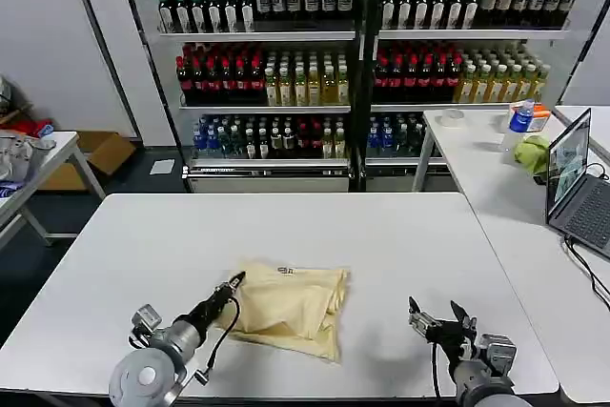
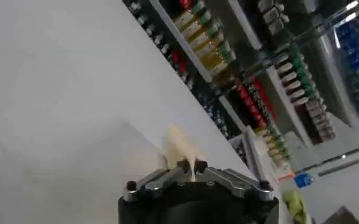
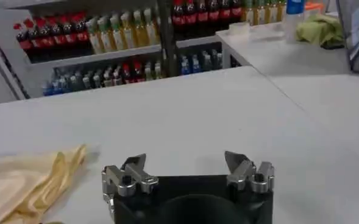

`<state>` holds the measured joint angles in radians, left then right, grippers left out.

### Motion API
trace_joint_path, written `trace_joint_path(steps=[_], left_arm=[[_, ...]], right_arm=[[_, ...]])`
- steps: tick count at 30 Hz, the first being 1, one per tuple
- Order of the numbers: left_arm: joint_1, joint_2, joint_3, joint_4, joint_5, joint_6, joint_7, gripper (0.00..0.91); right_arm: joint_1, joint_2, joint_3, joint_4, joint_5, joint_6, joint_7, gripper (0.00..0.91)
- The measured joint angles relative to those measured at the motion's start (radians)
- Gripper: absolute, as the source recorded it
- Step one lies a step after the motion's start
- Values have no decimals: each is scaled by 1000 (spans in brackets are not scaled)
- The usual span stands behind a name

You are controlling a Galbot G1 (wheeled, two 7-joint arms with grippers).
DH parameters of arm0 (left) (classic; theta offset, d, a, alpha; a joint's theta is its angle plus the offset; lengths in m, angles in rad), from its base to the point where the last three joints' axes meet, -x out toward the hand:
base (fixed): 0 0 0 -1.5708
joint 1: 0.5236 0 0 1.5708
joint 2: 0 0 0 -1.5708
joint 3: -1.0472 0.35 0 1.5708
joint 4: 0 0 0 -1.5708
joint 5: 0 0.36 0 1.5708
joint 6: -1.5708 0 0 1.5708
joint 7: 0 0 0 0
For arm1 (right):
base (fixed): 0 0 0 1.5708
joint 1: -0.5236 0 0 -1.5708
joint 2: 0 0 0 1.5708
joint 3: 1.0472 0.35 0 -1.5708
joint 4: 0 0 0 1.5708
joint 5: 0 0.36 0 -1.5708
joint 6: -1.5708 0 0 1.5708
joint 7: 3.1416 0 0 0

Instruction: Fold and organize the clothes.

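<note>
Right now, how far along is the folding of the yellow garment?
Partly done: the pale yellow garment lies folded over into a compact but uneven bundle on the white table. In hand: the left gripper is shut on its left edge. The right gripper waits open, off the cloth. Left: squaring the fold and tidying the rumpled near edge.

The right hand [image 3: 185, 167] is seen at the bottom centre of the frame, its fingers spread wide above the white surface [image 3: 185, 109]. The pale yellow garment [image 3: 27, 182] is found crumpled at the lower left. Shelves of bottles [image 3: 106, 36] are ranged along the top.
</note>
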<state>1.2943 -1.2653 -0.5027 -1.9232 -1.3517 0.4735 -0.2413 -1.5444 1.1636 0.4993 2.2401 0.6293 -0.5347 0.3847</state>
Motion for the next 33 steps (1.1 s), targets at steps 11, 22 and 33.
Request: trace_joint_path(steps=[11, 22, 33], left_arm=[[33, 79, -167, -46, -98, 17, -33, 10], [72, 374, -460, -86, -183, 65, -83, 10], [81, 521, -434, -177, -25, 59, -110, 10]], right_arm=[[20, -8, -4, 2, 20, 0, 0, 907], [52, -7, -17, 12, 40, 1, 0, 907], [34, 3, 2, 33, 29, 5, -1, 907]])
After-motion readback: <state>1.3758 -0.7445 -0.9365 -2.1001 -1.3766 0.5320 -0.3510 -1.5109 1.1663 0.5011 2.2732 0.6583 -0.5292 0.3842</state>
